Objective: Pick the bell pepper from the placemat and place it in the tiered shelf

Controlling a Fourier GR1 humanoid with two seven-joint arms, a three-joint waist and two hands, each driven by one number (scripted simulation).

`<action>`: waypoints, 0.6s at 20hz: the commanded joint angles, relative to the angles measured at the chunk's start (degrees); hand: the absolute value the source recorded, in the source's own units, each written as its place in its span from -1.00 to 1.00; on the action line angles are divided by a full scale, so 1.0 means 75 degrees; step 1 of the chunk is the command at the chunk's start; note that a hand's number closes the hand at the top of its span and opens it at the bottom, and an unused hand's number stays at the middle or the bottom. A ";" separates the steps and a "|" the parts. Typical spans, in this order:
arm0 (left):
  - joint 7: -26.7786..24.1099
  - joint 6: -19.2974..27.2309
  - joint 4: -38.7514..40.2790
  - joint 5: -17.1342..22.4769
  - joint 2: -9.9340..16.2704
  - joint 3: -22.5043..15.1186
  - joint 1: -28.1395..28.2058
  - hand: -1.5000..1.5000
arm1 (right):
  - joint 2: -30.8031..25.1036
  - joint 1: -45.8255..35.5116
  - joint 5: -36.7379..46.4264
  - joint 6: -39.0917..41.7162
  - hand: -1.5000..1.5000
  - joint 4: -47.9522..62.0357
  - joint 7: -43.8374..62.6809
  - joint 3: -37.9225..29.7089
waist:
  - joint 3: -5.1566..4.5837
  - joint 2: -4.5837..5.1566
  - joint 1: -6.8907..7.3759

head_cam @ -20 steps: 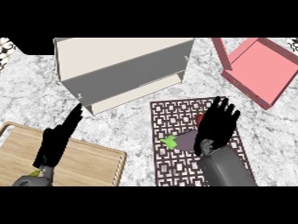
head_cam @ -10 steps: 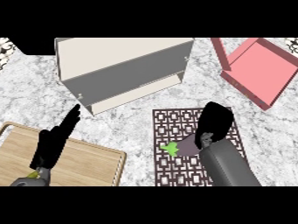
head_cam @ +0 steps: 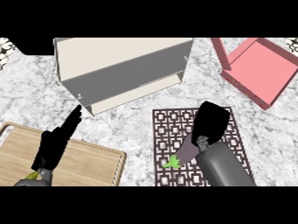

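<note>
I'm at the pick step. My right hand point(head_cam: 210, 123) hangs over the placemat point(head_cam: 170, 122), fingers curled round the bell pepper. The bell pepper point(head_cam: 173, 162) lies toward the middle of the placemat, under the palm. Next I need to lift it, then carry it to the tiered shelf point(head_cam: 122, 70). My left hand point(head_cam: 56, 142) rests open over the wooden tray point(head_cam: 93, 162).
</note>
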 commanded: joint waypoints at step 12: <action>-0.0130 -0.0136 -0.0486 -0.0009 0.0137 0.0102 0.0717 0.00 | -0.0937 0.0780 -0.2323 0.2745 1.00 -0.5131 -0.2559 0.0475 | 0.0070 0.0039 -0.0074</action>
